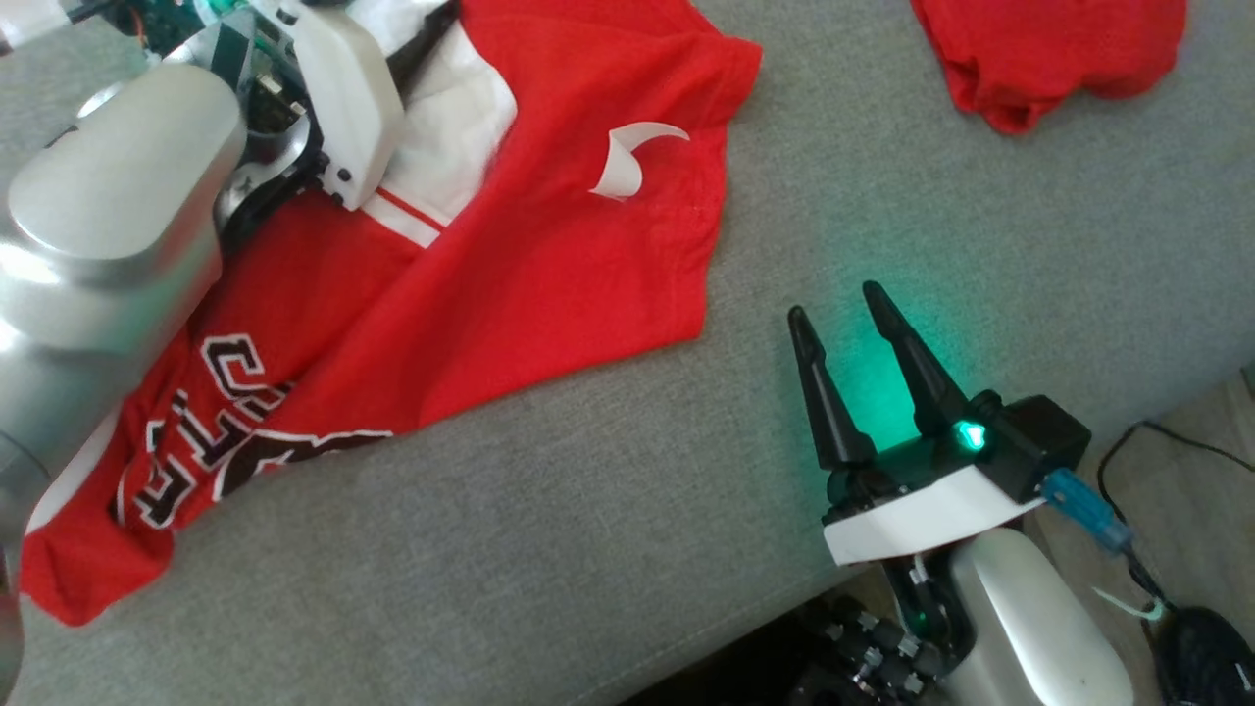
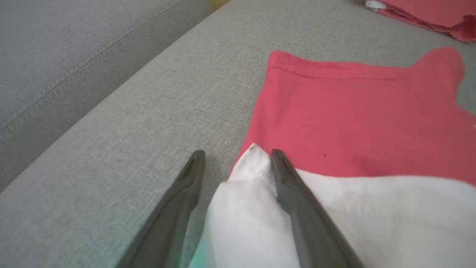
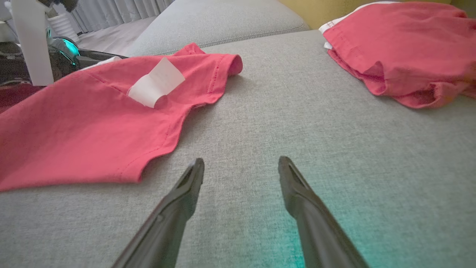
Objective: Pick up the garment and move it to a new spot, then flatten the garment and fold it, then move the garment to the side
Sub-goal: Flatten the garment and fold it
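At the far left, the left gripper (image 2: 237,154) stood over the white panel of the red jersey-knit shirt with black-and-white lettering (image 1: 549,245). Its two dark fingers were apart, with a raised corner of the white cloth between them. That corner lay against one finger, but no pinch was visible.

The shirt lay on the grey woven sofa cushion (image 1: 588,549), towards its left and back. Part of it was spread out, with a red layer turned diagonally across the lettered front and a white label (image 1: 627,162) curling up from the fabric.

Further right, the right gripper (image 1: 834,302) hovered over bare cushion, well clear of the shirt's hem, with its fingers wide apart and nothing between them. At the far right sat a bunched red garment (image 1: 1049,49).

Judging from this, the shirt was already down on the cushion and the work was at the flattening or first-fold stage. A tidy fold and the move to the side were not yet done.
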Motion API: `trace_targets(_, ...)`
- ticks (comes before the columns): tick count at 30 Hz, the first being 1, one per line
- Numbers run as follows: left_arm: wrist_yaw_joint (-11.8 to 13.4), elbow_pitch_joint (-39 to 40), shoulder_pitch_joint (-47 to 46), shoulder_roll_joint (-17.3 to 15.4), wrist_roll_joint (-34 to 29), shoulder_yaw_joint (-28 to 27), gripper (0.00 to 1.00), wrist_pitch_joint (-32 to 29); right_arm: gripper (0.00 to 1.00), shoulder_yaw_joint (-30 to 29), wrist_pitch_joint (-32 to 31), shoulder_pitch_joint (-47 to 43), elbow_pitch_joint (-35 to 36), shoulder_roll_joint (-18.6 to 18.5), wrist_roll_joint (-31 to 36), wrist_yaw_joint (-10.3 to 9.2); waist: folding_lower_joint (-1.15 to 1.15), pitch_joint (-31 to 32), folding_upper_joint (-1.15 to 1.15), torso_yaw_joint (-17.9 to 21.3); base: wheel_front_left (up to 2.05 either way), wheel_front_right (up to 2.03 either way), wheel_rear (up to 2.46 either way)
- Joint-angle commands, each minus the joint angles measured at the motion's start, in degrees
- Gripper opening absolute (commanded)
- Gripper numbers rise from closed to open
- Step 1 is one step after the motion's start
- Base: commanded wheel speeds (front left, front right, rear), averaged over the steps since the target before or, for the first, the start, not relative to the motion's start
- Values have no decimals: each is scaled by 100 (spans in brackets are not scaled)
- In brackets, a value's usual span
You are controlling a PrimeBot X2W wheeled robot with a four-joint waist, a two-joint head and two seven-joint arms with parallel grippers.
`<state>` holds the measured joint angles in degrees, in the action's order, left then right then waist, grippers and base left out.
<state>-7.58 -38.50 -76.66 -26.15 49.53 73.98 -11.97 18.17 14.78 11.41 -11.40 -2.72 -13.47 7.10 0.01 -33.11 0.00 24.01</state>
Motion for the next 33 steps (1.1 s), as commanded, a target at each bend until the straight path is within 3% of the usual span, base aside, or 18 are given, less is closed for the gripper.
trace_targets(1,9,121,-305,-101,54,-135,30,22,100,100,22,-1,172,-17,-49,39,-1,-38,0,22,0,0,0)
trace_targets(2,9,160,-306,-108,62,-114,0,29,100,87,22,11,164,-17,-61,39,-1,-39,0,11,0,0,0)
trace_targets(9,9,667,-275,-121,-128,-66,0,282,100,-130,22,29,143,-17,3,39,-1,186,0,-275,0,0,0)
trace_targets(15,9,1289,-96,-78,-203,-64,0,988,100,-384,22,-116,91,-16,197,39,-1,758,0,-779,0,0,0)
trace_targets(20,9,2292,482,-94,-365,-63,0,1366,100,-659,22,-371,98,-17,372,39,-1,1338,0,-1283,0,0,0)
trace_targets(25,9,3210,1648,77,-1204,-63,0,1221,100,-856,22,-573,160,-43,451,39,-1,1624,0,-1674,0,0,0)
trace_targets(28,9,3249,2492,314,-1827,-63,0,1227,100,-922,22,-630,185,-63,480,39,-1,1647,0,-1823,0,0,0)
trace_targets(29,9,3124,2734,386,-2051,-63,37,1288,100,-937,22,-645,196,-67,486,39,-1,1648,0,-1853,0,0,0)
trace_targets(30,9,2961,2954,450,-2254,-63,100,1363,100,-952,22,-663,214,-67,495,39,-1,1648,0,-1880,0,0,0)
trace_targets(33,169,2432,3447,648,-2412,-63,100,1734,100,-1050,22,-758,278,-90,499,39,-1,1662,0,-1999,0,0,0)
